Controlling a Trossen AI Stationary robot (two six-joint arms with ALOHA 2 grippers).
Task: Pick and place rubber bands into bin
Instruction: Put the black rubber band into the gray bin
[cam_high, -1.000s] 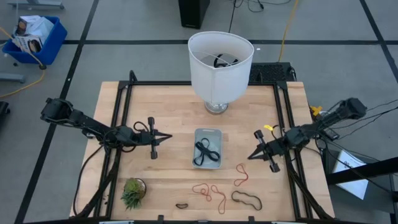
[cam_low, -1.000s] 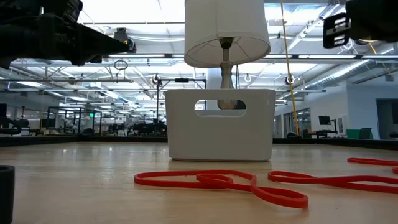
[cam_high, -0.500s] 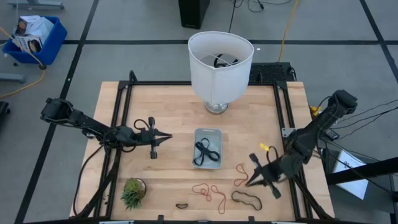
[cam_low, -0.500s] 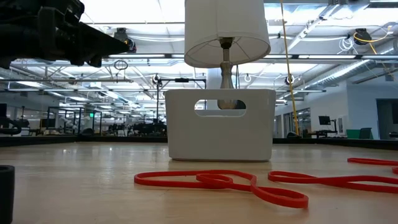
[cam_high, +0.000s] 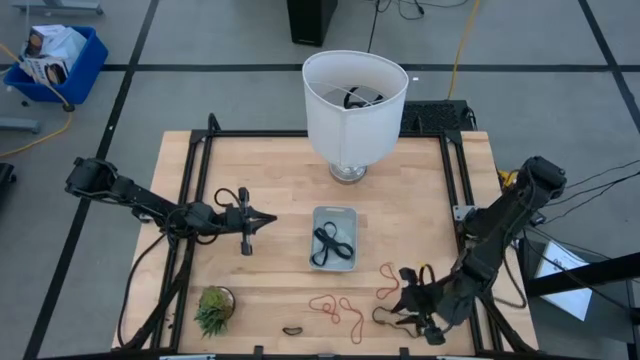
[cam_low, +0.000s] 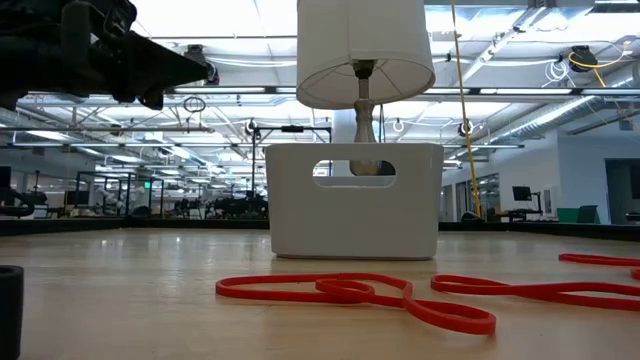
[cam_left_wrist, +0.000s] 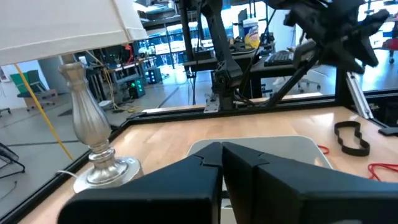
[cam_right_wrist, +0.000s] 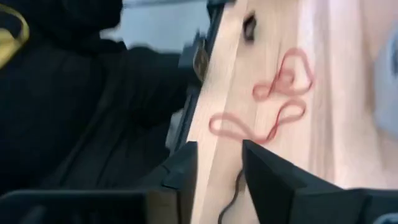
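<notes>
The left gripper (cam_high: 262, 221) hangs over the pale wooden table (cam_high: 280, 175), its two dark fingers (cam_left_wrist: 205, 163) pressed together with nothing between them, tips aimed at the small shallow pale grey-blue plastic bin (cam_high: 333, 238) just ahead of it. Behind and to that gripper's near side stands a small green potted plant (cam_high: 214, 308). The bin holds a black rubber band (cam_high: 332, 243) twisted into loops, and beyond it rises a tall white lampshade on a silvery turned base (cam_high: 354, 105). Toward the table's near edge lie a short dark rubber band (cam_high: 292, 330), then a long red-orange rubber band in several loops (cam_high: 336, 310), then a smaller red-orange rubber band (cam_high: 387, 281). The right gripper (cam_high: 406, 309) is well above the table at the table's near right corner, its fingers (cam_right_wrist: 267, 173) spread apart and empty, directly over a dark brown rubber band (cam_high: 383, 317) whose near end shows between them; the red-orange loops lie just ahead of its tips.
</notes>
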